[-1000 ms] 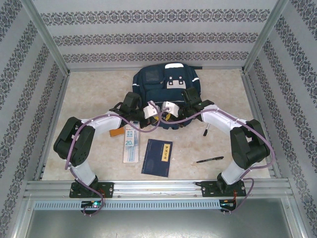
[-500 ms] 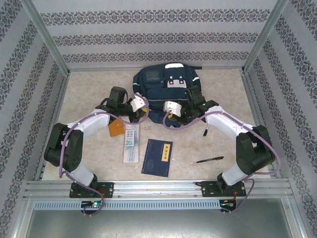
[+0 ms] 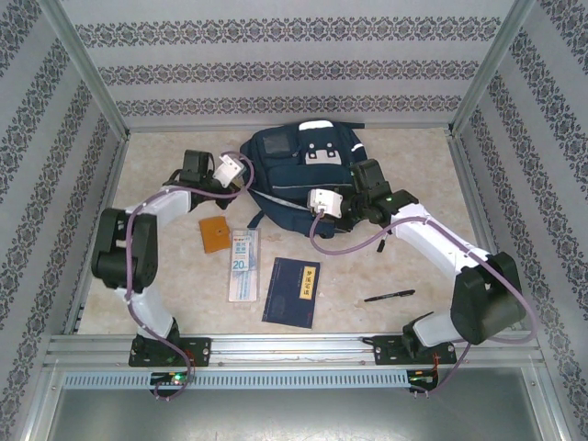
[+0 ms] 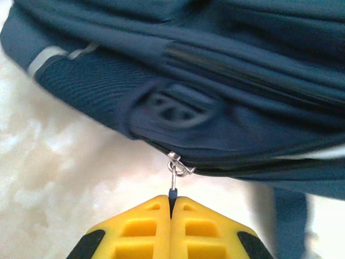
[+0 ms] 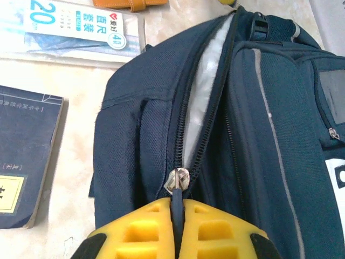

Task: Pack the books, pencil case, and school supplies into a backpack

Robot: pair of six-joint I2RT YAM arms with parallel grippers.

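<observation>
Pale marbled tabletop (image 3: 418, 152), damask-striped wallpaper walls (image 3: 294, 73), aluminium frame rails (image 3: 294, 347).

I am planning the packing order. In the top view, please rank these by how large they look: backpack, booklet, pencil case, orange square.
1. backpack
2. booklet
3. pencil case, longer than the booklet but much narrower
4. orange square
</observation>
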